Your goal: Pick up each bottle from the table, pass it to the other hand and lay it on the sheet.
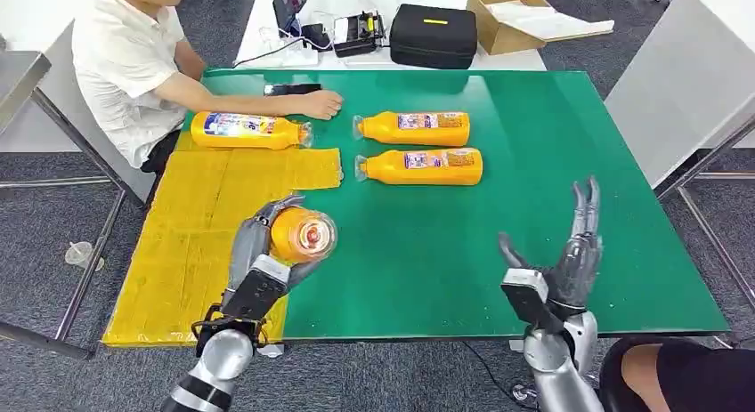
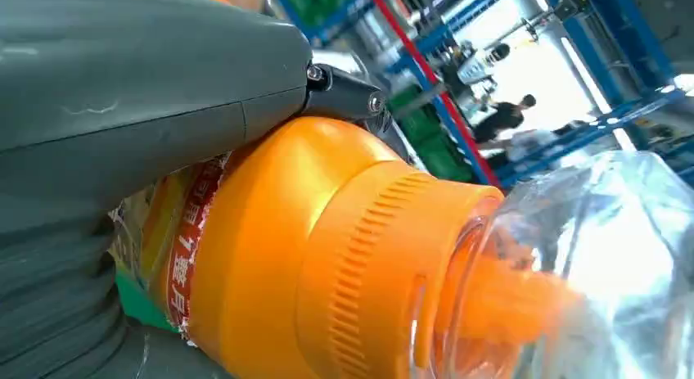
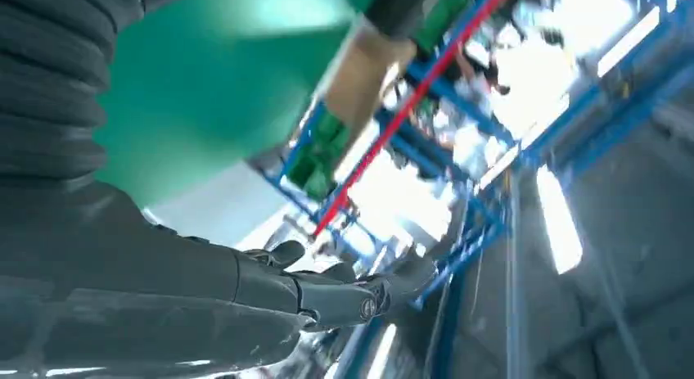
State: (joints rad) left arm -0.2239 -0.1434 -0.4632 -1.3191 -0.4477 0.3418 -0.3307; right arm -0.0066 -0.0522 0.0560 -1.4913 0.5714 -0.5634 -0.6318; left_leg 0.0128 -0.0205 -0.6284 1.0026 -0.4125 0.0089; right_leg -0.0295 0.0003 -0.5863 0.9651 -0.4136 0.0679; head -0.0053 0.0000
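- Left hand (image 1: 267, 252) grips an orange plastic bottle (image 1: 298, 234) above the green table (image 1: 534, 207), beside the yellow sheet (image 1: 196, 243); its clear cap faces the camera.
- Right hand (image 1: 570, 261) is raised, empty, fingers spread, pointing upward.

The left hand (image 1: 267, 252) hides most of the held bottle's (image 1: 298, 234) body.

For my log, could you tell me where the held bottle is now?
In the head view, the left hand holds the bottle above the near left of the table, at the yellow sheet's right edge.
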